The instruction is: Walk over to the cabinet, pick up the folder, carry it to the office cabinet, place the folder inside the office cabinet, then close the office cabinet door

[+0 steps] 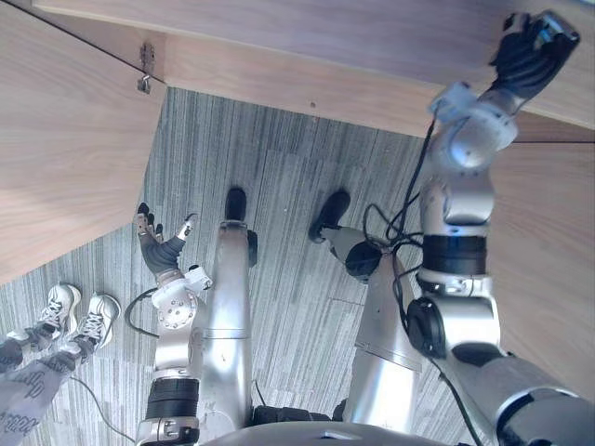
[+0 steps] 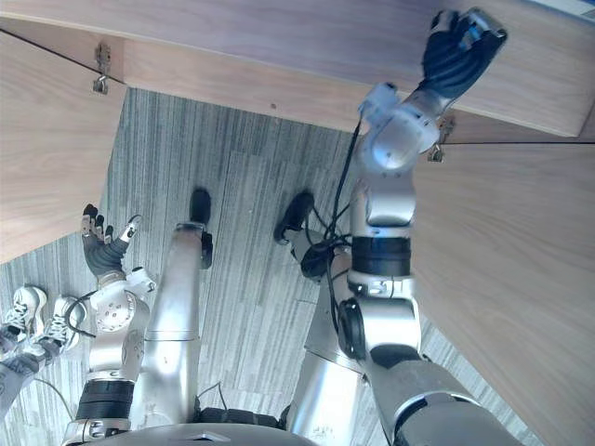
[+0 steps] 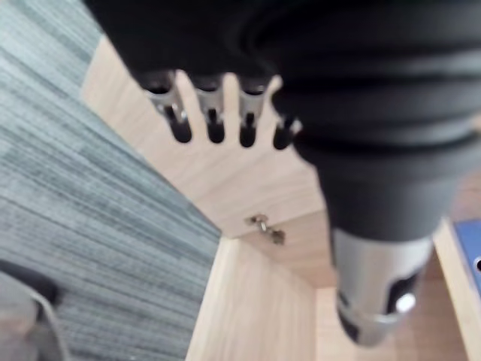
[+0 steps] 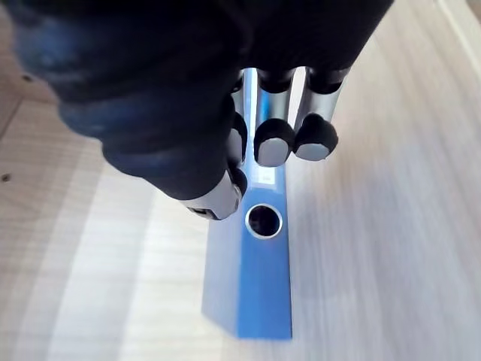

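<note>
The folder (image 4: 259, 278) pinched in your right hand (image 4: 180, 113) has a smooth blue cover with a slight sheen, plastic by the look of it. Just past the thumb, its finger hole (image 4: 264, 221) carries a shiny metal rim. All around that hand the office cabinet (image 4: 391, 188) is pale wood-grain board, matt and smooth. The fingers (image 4: 274, 105) are bright bare metal capped with dark, dull, rubbery-looking tips, and the ribbed cover (image 3: 376, 113) behind them is matt black. Below your left hand (image 1: 160, 240) the floor (image 1: 279, 186) is grey carpet, coarse and streaked in fine lines. Beyond that hand's fingertips a small hinge (image 3: 267, 228) is polished metal against the matt board.
</note>
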Controlling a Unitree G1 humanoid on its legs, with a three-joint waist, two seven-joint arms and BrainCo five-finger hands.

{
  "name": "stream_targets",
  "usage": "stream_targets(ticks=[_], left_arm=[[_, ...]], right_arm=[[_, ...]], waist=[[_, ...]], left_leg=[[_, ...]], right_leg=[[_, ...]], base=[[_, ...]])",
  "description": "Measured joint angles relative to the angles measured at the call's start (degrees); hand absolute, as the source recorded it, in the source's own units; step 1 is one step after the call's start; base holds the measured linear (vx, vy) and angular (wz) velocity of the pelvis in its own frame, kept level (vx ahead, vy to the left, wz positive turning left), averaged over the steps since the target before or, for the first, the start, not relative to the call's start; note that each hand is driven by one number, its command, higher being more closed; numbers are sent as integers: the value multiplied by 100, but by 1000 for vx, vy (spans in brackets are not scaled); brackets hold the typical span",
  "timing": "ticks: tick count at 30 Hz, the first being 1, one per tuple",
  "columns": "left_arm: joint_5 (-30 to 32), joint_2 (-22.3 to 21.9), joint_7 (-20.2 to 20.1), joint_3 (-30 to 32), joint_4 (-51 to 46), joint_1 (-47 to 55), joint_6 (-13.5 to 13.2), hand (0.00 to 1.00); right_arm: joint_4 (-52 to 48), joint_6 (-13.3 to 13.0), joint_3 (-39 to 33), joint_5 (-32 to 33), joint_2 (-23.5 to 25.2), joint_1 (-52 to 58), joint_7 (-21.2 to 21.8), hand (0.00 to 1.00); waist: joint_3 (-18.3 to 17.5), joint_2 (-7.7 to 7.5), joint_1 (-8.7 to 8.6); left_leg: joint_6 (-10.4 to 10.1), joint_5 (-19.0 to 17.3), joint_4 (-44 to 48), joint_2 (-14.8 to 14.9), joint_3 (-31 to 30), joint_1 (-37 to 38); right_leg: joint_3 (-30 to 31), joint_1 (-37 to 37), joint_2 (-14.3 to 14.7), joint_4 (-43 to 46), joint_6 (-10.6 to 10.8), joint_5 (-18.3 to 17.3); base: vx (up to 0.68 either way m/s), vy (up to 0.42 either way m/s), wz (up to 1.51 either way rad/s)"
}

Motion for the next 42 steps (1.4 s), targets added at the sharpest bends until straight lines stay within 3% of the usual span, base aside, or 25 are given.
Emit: stream_targets(ticks=[6,11,15,17,23,31,32,36,42], left_arm=[[227,-30,-239,-42,44,13,157,0],[235,-48,-391,-129,316,285,185,0],[350,10,-560,-212,436,787,181,0],[353,141,-677,-235,715,965,183,0],[350,423,-1071,-357,1399,1105,169,0],[341,656,-1411,-444,2808,1062,199,0],[341,701,-1423,-432,2998,1033,226,0],[344,797,-1493,-344,3419,1047,273,0],[344,788,-1502,-65,4067,1074,352,0]], right_arm=[[-624,0,1046,-1110,303,1616,728,100],[-834,-72,1799,-1745,440,3238,1366,100],[-813,-389,2037,-2163,470,4376,1890,100],[-235,-510,2022,-2346,476,4691,2147,100],[1374,-521,1750,-2442,519,5174,2599,100],[3514,-390,780,-2335,626,5134,2623,100],[3791,-367,651,-2268,628,5118,2620,0],[4451,-264,151,-2064,621,5065,2605,0],[5029,-157,-355,-1585,629,5071,2602,0]], waist=[[-13,-16,-53],[-435,-189,-157],[-808,-297,-231],[-972,-364,-307],[-1317,-380,-407],[-1781,-378,-620],[-1828,-370,-645],[-1911,-333,-706],[-2095,-258,-795]], left_leg=[[19,-169,-64,91,91,713],[62,-245,-479,171,273,1580],[142,-311,-884,183,434,2419],[186,-336,-1153,186,552,3014],[248,-311,-1838,121,781,4270],[211,69,-3167,60,1072,5603],[215,187,-3447,45,1138,5805],[205,502,-4251,-21,1326,6448],[198,614,-4730,-93,1535,6953]], right_leg=[[-8,747,63,-211,3,-1],[-17,1629,145,-767,112,67],[-8,2462,202,-1279,197,121],[7,3028,225,-1582,260,166],[42,4202,248,-2266,302,386],[204,5331,454,-3555,414,854],[222,5508,500,-3830,422,989],[378,6064,648,-4698,432,1422],[589,6616,741,-5473,511,1782]], base=[[2,39,-6],[26,56,-6],[83,58,-2],[103,60,-3],[135,75,-1],[86,20,-11],[54,-13,-17],[40,-18,-20],[0,24,-19]])
